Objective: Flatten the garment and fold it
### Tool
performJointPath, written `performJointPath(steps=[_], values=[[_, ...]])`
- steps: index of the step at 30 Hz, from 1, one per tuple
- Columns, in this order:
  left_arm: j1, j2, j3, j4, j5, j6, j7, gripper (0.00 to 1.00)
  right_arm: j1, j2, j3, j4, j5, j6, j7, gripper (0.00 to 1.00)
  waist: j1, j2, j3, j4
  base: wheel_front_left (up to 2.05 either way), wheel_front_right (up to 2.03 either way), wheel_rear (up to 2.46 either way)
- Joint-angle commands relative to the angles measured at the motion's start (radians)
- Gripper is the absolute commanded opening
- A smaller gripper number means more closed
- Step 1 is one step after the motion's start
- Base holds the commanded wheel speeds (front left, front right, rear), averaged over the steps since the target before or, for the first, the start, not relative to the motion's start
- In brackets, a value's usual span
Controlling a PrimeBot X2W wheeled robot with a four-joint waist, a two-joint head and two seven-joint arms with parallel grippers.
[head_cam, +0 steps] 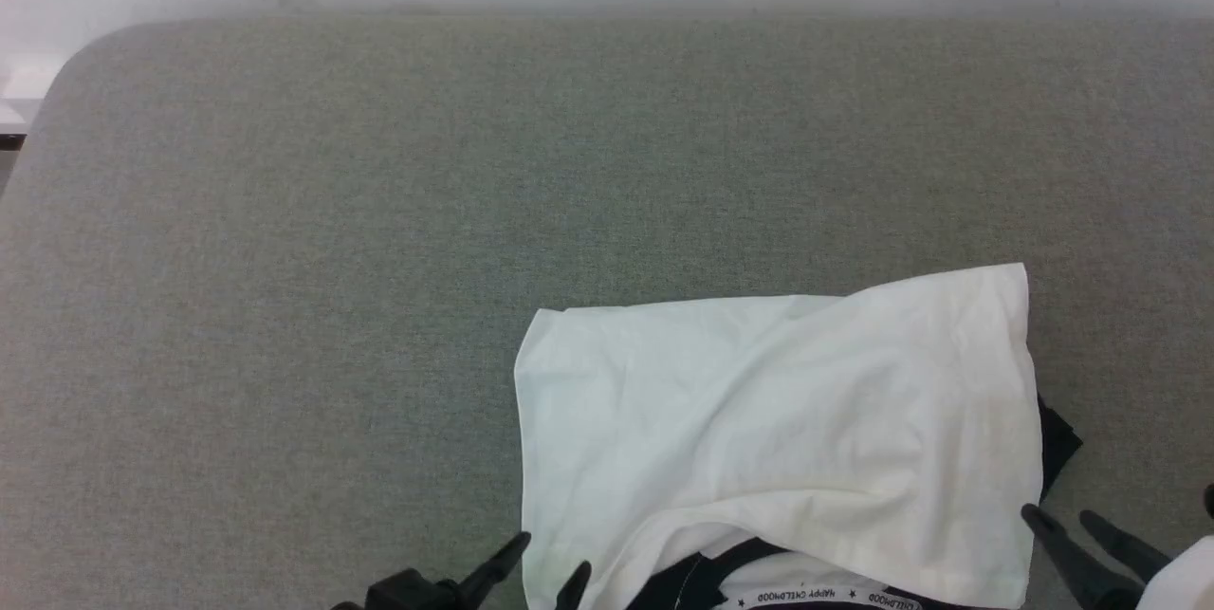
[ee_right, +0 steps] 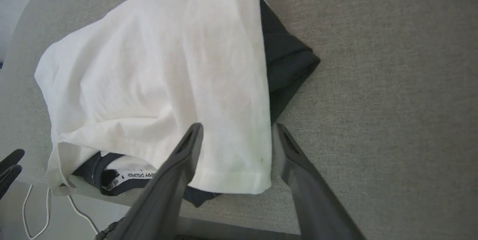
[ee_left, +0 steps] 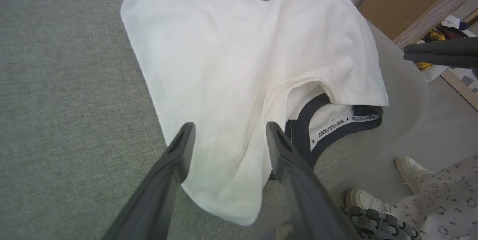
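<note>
The shirt lies folded over on the grey desk, white panel uppermost. It sits between the two claws and reaches away from them. Its near edge lies at the desk's near rim. Ahead of both claws, and out past the left claw, the desk is bare cloth with plenty of room.

The left claw stands open at the shirt's near left corner. The right claw stands open at the near right corner, and neither pinches any cloth. A black sleeve pokes out from under the white panel just ahead of the right claw. Between the claws, the black neck trim and printed neck tape show under the raised hem.

The left wrist view adds a person's white shoes and patterned trousers on the floor past the desk's rounded corner, with a cardboard box further off. The right wrist view adds a white cable on the floor below the rim.
</note>
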Motion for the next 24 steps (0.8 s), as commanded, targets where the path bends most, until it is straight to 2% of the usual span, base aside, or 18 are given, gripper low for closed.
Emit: performJointPath(steps=[1, 4, 7, 8, 12, 15, 19, 24], values=[[0.000, 0.000, 0.016, -0.012, -0.015, 0.003, -0.016, 1.00, -0.008, 0.001, -0.012, -0.010, 0.005, -0.001, -0.010, 1.00, 0.0000, 0.0000, -0.007, 0.004, 0.00, 0.00, 0.00], [0.009, -0.001, 0.067, -0.057, -0.031, 0.033, -0.048, 1.00, -0.015, -0.003, -0.043, -0.039, 0.003, -0.001, -0.030, 1.00, 0.0000, 0.0000, -0.014, 0.009, 0.00, 0.00, 0.00], [0.012, -0.017, 0.149, -0.135, -0.034, 0.088, -0.077, 1.00, -0.035, 0.003, -0.084, -0.065, -0.016, -0.001, -0.062, 1.00, 0.0000, 0.0000, -0.013, 0.014, 0.00, 0.00, 0.00], [0.012, -0.017, 0.149, -0.135, -0.034, 0.088, -0.077, 1.00, -0.035, 0.003, -0.084, -0.065, -0.016, -0.001, -0.062, 1.00, 0.0000, 0.0000, -0.013, 0.014, 0.00, 0.00, 0.00], [0.001, -0.051, 0.270, -0.252, 0.052, 0.183, -0.091, 1.00, -0.084, -0.001, -0.115, -0.057, -0.100, -0.001, -0.111, 1.00, 0.0000, 0.0000, 0.002, 0.018, 0.00, 0.00, 0.00], [-0.005, -0.094, 0.338, -0.332, 0.152, 0.222, -0.092, 1.00, -0.122, -0.004, -0.089, -0.017, -0.139, -0.001, -0.124, 1.00, 0.0000, 0.0000, 0.017, 0.020, 0.00, 0.00, 0.00], [0.009, -0.142, 0.369, -0.362, 0.253, 0.240, -0.092, 1.00, -0.164, -0.034, -0.024, 0.055, -0.169, -0.001, -0.118, 1.00, 0.0000, 0.0000, 0.035, 0.027, 0.00, 0.00, 0.00], [0.024, -0.189, 0.361, -0.339, 0.293, 0.214, -0.092, 1.00, -0.206, -0.092, 0.038, 0.149, -0.195, -0.001, -0.110, 1.00, 0.0000, 0.0000, 0.053, 0.046, 0.00, 0.00, 0.00]])
